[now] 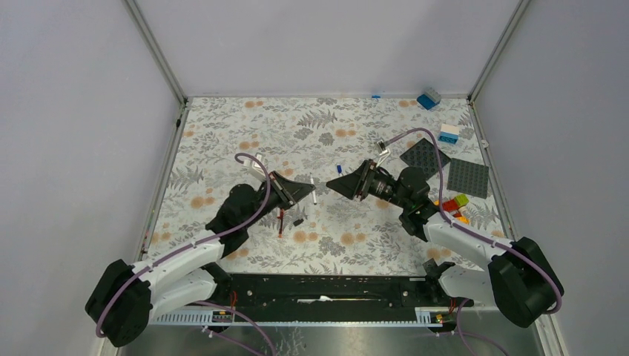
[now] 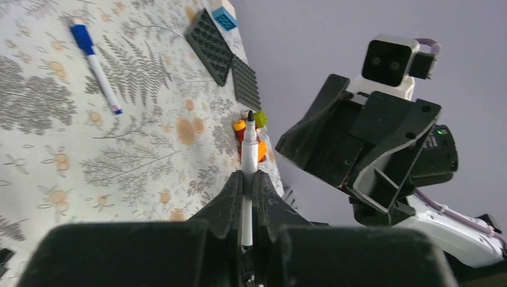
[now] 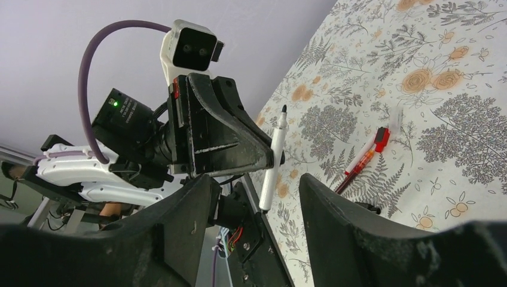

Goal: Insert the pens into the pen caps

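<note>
Red pen [image 1: 281, 221]: lies flat on the floral table [image 1: 222, 133], lower left of centre in your top view. It is just below the left gripper and nothing touches it.
Black cap [image 1: 298, 221]: a small dark piece just right of the red pen, lying loose. It is too small to make out more.
Left gripper [image 1: 308, 191]: jaws pinched narrow on the white pen.
White pen [image 2: 249, 156]: sits dead centre in your left wrist view, clamped along its lower barrel. The black tip sticks out past the fingertips, aimed toward the back of the table.
Blue pen [image 2: 95, 64]: upper left of the left wrist view, flat on the table and well apart from both grippers.
Right gripper [image 1: 331, 185]: jaws spread wide with nothing held. It faces the left gripper, near the white pen's tip. You cannot tell any contact.
Toy bricks [image 1: 454, 204]: right of frame, beside the right arm.
</note>
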Available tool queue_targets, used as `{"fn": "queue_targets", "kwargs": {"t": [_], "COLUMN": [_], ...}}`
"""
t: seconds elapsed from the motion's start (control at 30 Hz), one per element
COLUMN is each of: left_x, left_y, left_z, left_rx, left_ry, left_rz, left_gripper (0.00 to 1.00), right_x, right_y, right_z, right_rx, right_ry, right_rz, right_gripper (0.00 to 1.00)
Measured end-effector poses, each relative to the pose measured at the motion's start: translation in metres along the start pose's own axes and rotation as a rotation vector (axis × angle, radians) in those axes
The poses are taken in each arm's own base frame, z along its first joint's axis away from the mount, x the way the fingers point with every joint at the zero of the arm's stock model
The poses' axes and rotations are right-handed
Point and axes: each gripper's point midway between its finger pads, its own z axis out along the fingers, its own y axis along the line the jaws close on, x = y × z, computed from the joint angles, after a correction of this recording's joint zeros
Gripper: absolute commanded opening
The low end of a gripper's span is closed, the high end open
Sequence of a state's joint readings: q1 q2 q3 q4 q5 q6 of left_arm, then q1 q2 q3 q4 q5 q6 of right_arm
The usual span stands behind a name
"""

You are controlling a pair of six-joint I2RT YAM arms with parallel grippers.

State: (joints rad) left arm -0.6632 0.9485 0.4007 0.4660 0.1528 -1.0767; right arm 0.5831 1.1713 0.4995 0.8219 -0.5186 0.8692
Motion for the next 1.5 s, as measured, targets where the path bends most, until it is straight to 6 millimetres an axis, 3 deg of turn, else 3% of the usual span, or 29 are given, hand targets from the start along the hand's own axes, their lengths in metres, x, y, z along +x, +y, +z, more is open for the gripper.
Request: {"fn": "queue_targets", "kwargs": {"t": [0.2,0.5,1.07,1.5], "left_x": [0.011,0.004,0.001,0.002], "left_y": [-0.017,-0.041,-0.047,-0.047], "left_z": [0.005,0.005,0.006,0.006], "left_rx": [0.087,0.189,0.223,0.224], "left_ry": [0.001,-0.047,-0.068,-0.069], "left_rz": [-0.023,-0.033,-0.032,-0.031], "left_gripper": [0.00,0.00,0.00,0.00], "right_x": [0.005,0.011,0.033,0.032], "right_y": [0.001,0.004,0.012,0.016], "right_z": [0.000,0.001,0.003,0.009], "right_rx": [-0.009,-0.022,-0.070,-0.085], "right_ry": [0.019,0.044,0.130,0.136], "right_rz": [0.003,0.006,0.020,0.027], "right_gripper": [0.57,0.51,0.41,0.27]}}
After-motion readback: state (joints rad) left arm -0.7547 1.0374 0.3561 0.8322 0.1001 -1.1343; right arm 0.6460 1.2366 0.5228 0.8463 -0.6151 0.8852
